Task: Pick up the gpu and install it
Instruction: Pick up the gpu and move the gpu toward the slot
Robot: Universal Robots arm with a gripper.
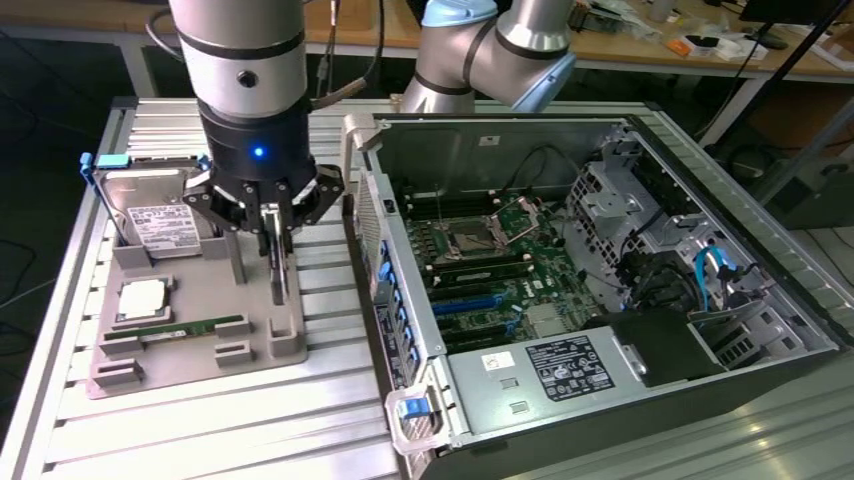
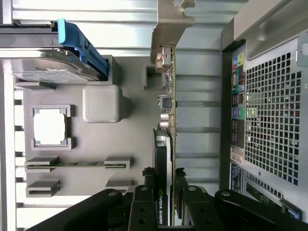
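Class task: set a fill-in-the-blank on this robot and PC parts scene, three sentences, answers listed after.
1. The gripper is shut on the ___, which stands on edge.
2. The hard drive carries a ___ clip.
3. The case stands on the exterior view's ___ of the tray.
Missing words: gpu; blue; right.
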